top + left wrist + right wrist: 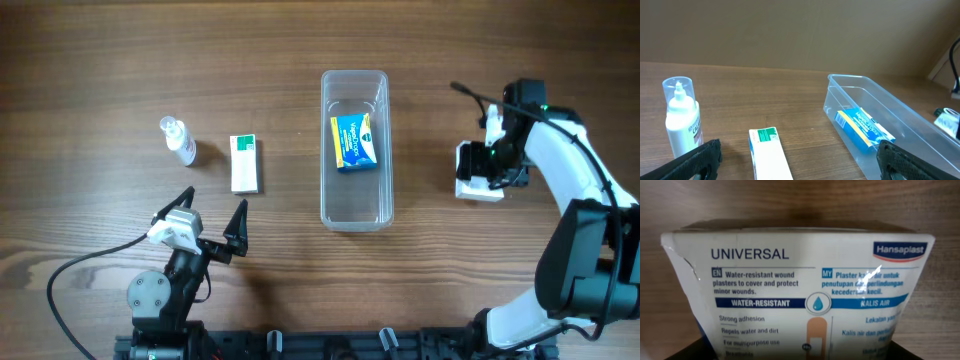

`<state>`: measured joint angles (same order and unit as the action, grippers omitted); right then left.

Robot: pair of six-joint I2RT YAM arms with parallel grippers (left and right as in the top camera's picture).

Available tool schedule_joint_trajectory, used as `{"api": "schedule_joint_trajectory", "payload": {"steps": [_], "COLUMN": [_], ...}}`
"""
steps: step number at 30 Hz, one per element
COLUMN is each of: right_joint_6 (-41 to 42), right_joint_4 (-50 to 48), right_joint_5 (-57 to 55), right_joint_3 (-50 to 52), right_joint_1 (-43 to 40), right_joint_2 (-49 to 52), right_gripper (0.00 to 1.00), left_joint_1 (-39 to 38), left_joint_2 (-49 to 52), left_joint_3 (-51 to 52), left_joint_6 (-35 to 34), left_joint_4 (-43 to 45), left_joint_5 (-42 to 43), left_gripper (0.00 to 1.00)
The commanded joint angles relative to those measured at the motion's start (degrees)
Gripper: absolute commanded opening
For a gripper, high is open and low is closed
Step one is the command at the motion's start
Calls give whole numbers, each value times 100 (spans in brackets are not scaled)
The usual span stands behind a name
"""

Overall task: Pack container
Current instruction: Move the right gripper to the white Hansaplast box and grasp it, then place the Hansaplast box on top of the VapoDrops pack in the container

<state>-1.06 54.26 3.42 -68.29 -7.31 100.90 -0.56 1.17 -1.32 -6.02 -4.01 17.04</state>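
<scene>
Container: the clear bin (356, 205) sits mid-table, open side up, between the two arms and a touch nearer the right one.
Long axis: it runs straight from the robot's side to the far side of the wooden table (90, 70), short ends facing near and far.
Inside it: one blue and yellow box (355, 142) lies flat in the far half, slightly askew. Its print is too small to read here.
Left gripper: the left gripper (214, 205) is spread wide with nothing between its black fingers (695, 160), set back on the near side of the table, well apart from the bin.
Ahead of it: a white and green box (244, 163) lies flat with its long side parallel to the bin. A small spray bottle (179, 140) with a clear cap is just to its left. The bottle's label can't be made out.
Right gripper: the right gripper (492, 168) is over a white carton (800, 295), out to the right of the bin. The carton fills the wrist view with dark fingers at both lower corners, but a firm pinch cannot be told.
Carton print: "Hansaplast" logo at top right and "UNIVERSAL" in big letters. Under an EN tag it reads "Water-resistant wound plasters to cover and protect minor wounds." A blue band says "WATER-RESISTANT", then come "Strong adhesion" and "Repels water and dirt".
Second column: there's an MY tag and a band reading "KALIS AIR".
</scene>
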Motion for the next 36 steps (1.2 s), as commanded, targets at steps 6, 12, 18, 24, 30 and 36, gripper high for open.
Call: {"api": "schedule_joint_trajectory", "payload": {"steps": [6,12,18,24,30,36], "right_joint_6": [1259,1998,2229,2385,2551,2542], "right_joint_4": [717,42,-389,-520,-688,-756], "right_joint_5": [922,-409,-546,-754,-752,-752], "right_joint_3": [-2214,-2319,-2319,-2319,-2319,-2334], "right_joint_1": [1676,3182,3510,3510,3510,3510], "right_joint_2": [-728,-507,483,1222,1537,1534], "right_gripper": [76,79,79,79,80,84], "left_joint_1": [46,46,46,46,46,46], "left_joint_2": [-35,-35,-35,-35,-35,-35], "left_joint_3": [39,39,39,39,39,39], "left_joint_6": [131,131,131,131,131,131], "left_joint_4": [7,7,7,7,7,7], "left_joint_5": [-15,-15,-15,-15,-15,-15], "left_gripper": [100,100,100,100,100,100]}}
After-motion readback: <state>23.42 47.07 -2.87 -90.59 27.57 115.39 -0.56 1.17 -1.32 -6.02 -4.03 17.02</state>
